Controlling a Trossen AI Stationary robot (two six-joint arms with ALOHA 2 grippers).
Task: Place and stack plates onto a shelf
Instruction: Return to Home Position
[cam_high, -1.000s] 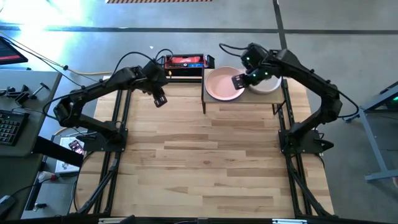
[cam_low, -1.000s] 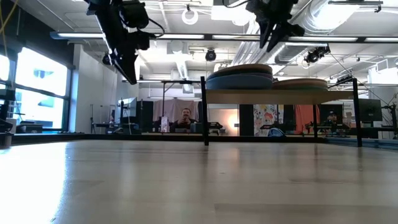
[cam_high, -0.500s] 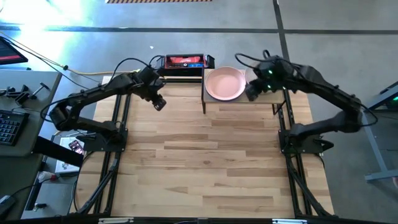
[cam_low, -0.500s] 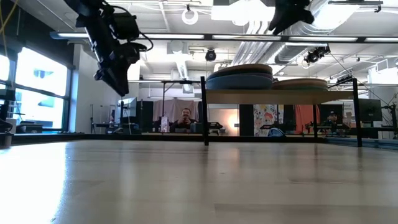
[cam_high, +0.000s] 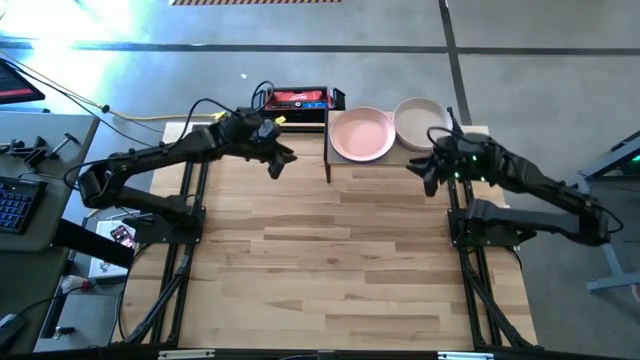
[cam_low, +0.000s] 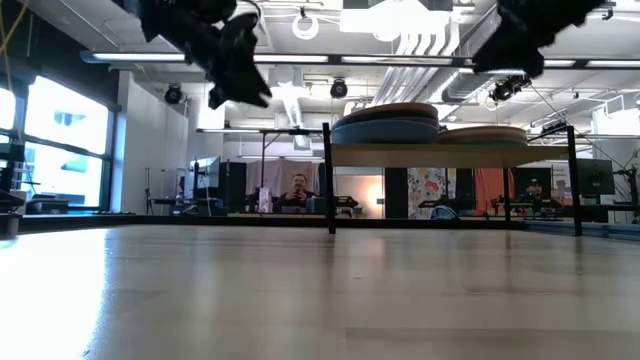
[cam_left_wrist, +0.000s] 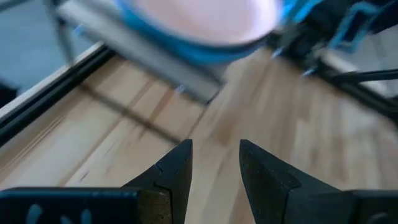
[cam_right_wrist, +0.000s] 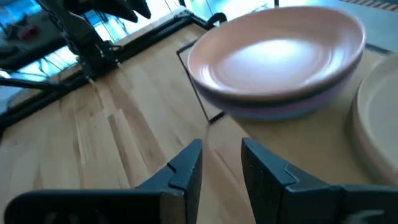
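Observation:
The shelf (cam_high: 388, 166) stands at the table's far edge on thin black legs and carries two plate stacks. A pink plate (cam_high: 361, 134) tops the left stack, over a blue one (cam_left_wrist: 186, 48). A beige plate (cam_high: 420, 120) tops the right stack. In the low view both stacks (cam_low: 385, 124) rest on the board (cam_low: 450, 150). My left gripper (cam_high: 277, 163) hovers open just left of the shelf, pointing at it. My right gripper (cam_high: 425, 172) hovers open at the shelf's near right corner, facing the pink plate (cam_right_wrist: 280, 50).
A red-and-black box (cam_high: 297, 100) sits at the far edge, left of the shelf. Bare butcher-block tabletop (cam_high: 330, 260) spreads across the middle and near side. Beyond the table the low view shows a room with a person (cam_low: 298, 190) in the distance.
My right gripper has drawn back from above the pink plate, toward the table's near and right edges, off the shelf. My left gripper has moved right toward the shelf and turned to face it. The plate stacks have stayed put.

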